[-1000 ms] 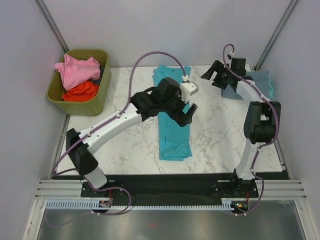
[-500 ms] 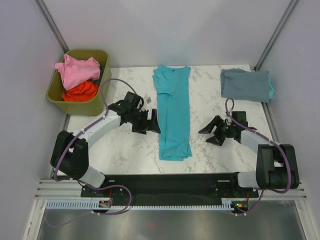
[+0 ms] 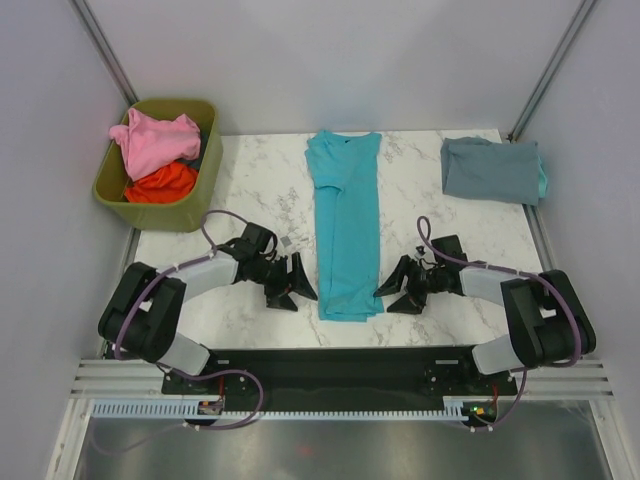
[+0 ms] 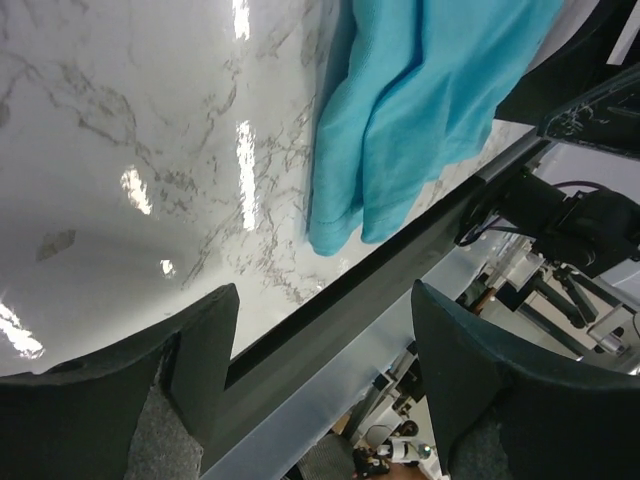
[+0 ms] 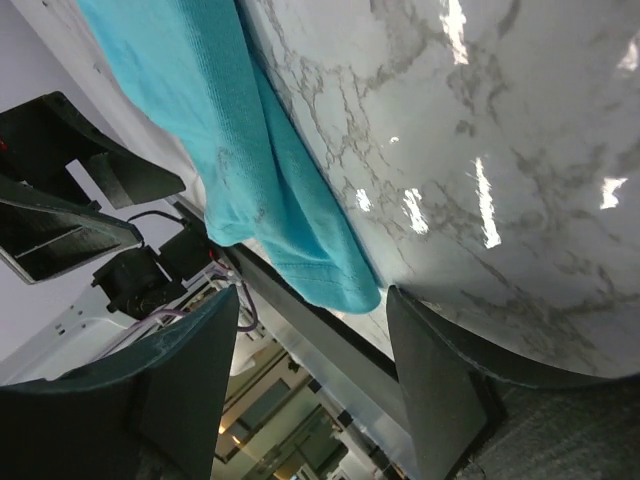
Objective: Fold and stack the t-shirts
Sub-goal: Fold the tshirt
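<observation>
**Item 1: teal t-shirt** (image 3: 345,230). It is lying at the middle of the marble table (image 3: 450,240), folded lengthwise into a long narrow strip. The collar end is sitting at the far edge and the hem end is reaching close to the near edge. The layered hem corner is showing in both wrist views (image 4: 420,90) (image 5: 230,130).

**Item 2: grey-blue t-shirt** (image 3: 492,170). It is resting folded at the far right corner of the table, well apart from the teal strip. A sliver of teal is peeking out along its right edge.

**Item 3: pink t-shirt** (image 3: 155,140) and **orange-red t-shirt** (image 3: 160,183). Both are sitting crumpled in the olive-green bin (image 3: 203,195) at the far left corner. The pink one is lying on the far side and the orange-red one on the near side.

**Item 4: left gripper** (image 3: 300,298). It is hanging low over the table just beside the left edge of the teal strip, near the hem. Its jaws are standing apart and gripping nothing. In its own wrist view (image 4: 322,300) the hem corner is lying ahead of the gap, not between the fingers.

**Item 5: right gripper** (image 3: 390,298). It is mirroring the left one, just beside the right edge of the hem end. Its jaws are also standing apart with nothing between them. In its wrist view (image 5: 312,305) the hem corner is lying just ahead of the fingertips.
</observation>
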Robot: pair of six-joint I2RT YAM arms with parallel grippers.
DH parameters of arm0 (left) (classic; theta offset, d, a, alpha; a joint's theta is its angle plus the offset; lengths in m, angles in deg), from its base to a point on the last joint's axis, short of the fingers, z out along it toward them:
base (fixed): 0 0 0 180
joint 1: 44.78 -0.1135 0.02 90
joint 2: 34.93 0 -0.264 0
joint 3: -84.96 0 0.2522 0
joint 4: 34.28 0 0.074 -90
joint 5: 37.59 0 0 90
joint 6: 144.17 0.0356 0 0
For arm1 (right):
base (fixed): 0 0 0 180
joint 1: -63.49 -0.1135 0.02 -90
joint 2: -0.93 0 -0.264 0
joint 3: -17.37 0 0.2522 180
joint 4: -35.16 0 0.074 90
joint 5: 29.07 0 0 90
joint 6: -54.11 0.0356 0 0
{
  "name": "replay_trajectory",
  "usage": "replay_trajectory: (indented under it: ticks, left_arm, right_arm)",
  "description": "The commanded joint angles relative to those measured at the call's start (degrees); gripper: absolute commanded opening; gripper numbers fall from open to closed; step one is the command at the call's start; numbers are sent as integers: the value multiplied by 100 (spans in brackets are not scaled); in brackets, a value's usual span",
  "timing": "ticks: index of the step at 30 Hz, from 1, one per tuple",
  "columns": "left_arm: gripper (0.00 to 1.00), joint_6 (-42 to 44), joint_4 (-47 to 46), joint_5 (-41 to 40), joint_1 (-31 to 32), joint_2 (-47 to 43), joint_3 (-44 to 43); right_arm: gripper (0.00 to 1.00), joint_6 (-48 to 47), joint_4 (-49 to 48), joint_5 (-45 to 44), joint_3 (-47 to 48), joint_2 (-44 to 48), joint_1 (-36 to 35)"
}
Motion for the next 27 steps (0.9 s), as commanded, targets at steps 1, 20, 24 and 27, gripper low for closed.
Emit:
replay_trajectory:
  ticks: [1,20,24,27]
  left_arm:
    - [77,-485,-756,309,-16,195,58]
    - [60,-1083,-1645,397,378,1083,31]
    - [59,-1127,-1724,397,572,1180,-30]
    - [58,-1144,-1724,380,669,1215,-30]
  right_arm:
    - [70,-84,-47,-569,-25,-427,-111]
    - [55,-92,-284,-842,142,-928,-155]
    - [49,-101,-284,-851,134,-946,-198]
    - [43,-84,-354,-851,134,-972,-277]
